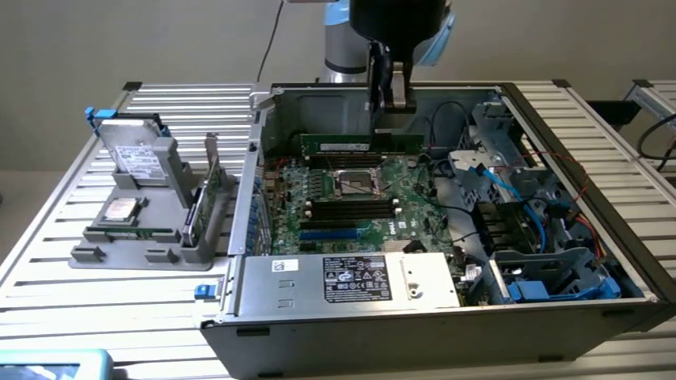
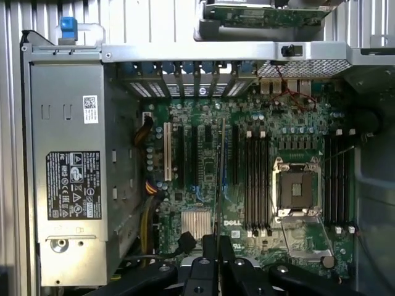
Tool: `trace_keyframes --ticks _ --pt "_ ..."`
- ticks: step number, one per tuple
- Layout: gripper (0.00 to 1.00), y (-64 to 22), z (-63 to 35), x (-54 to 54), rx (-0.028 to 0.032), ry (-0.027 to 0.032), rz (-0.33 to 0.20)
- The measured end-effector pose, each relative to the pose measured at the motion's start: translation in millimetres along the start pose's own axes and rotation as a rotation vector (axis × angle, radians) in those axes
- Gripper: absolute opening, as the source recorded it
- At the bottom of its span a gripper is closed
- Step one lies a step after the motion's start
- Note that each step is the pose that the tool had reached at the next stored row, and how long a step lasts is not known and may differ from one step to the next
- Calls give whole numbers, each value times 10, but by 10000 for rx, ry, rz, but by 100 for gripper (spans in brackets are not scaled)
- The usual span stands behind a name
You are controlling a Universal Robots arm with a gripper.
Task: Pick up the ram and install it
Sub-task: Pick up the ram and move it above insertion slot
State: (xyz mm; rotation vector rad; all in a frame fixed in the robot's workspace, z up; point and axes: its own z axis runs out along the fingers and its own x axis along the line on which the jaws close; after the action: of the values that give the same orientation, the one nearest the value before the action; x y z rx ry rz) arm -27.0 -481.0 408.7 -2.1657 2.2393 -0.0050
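Now, gripper (image 1: 387, 119): closed on the top edge of the ram, fingers pointing down
Ram (image 1: 343, 145): held level and on edge, above the motherboard (image 1: 317, 198), inside the open computer case (image 1: 423, 332), towards its far wall
Wrist view: ram (image 2: 220, 172) seen edge-on, a thin line across the motherboard (image 2: 203, 123), rising from the gripper (image 2: 216, 250)

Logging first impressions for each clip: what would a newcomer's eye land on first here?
The pincer, gripping the ram above the motherboard inside the open computer case. Next come the silver power supply, on the case's side nearest the exterior camera, and the grey parts holder at the exterior view's left.
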Motion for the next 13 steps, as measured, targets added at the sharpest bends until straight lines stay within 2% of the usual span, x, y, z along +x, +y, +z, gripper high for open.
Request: trace_keyframes --ticks 2,6,9,13 --pt "13 -4 5 -50 19 69 -4" --pt "13 -1 25 -169 25 144 -16" --pt "13 2 41 -244 26 171 -39" --pt "13 5 58 -313 23 173 -82"
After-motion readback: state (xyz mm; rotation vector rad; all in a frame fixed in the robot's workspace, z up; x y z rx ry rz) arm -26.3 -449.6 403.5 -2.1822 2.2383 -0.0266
